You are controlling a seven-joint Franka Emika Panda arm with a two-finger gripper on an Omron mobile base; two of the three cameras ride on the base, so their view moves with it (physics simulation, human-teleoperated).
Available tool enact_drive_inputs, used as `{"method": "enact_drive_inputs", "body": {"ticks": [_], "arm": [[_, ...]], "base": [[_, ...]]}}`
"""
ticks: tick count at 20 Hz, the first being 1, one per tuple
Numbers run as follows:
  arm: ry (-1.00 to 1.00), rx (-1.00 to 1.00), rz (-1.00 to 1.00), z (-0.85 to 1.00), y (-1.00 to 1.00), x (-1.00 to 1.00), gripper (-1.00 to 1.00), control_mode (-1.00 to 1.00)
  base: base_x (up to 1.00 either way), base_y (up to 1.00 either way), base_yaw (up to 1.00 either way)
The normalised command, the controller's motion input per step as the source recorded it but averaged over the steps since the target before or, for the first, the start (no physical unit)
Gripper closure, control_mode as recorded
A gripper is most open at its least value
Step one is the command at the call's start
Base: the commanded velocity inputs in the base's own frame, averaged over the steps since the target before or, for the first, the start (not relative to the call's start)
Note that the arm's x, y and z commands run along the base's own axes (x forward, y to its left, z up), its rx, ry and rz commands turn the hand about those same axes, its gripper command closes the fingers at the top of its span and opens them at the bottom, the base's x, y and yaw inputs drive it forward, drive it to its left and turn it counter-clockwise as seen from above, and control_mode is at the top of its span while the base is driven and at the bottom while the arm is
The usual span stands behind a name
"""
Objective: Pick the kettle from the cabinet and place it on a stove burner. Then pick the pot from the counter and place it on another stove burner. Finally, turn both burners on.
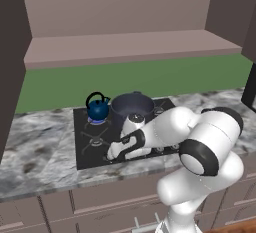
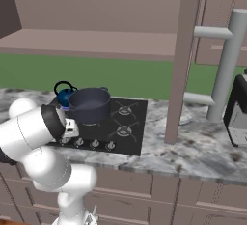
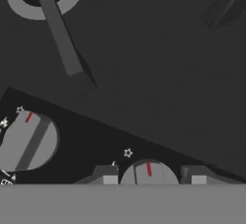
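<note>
Black cooktop point(image 1: 95, 149) carries the blue kettle point(image 1: 97, 108) on a rear burner and pot point(image 1: 132, 106) on the middle burner; I see my pincer point(image 3: 150, 177) spread, fingertips point(image 3: 106, 176) flanking a silver knob point(image 3: 148, 172).
</note>
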Motion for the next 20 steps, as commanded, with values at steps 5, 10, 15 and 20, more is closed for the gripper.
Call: {"method": "enact_drive_inputs", "body": {"ticks": [5,10,15,20], "arm": [[-0.01,0.0,0.13,-0.24,0.1,-0.08,1.0,-1.0],[0.0,0.0,0.06,-0.1,0.12,-0.03,-1.0,-1.0],[0.0,0.0,0.01,0.0,0.02,0.0,-1.0,-1.0],[0.0,-0.01,0.0,0.14,0.0,-0.02,-1.0,-1.0]], "base": [[0.0,0.0,0.0],[0.0,0.0,0.0],[0.0,0.0,0.0],[0.0,0.0,0.0]]}}
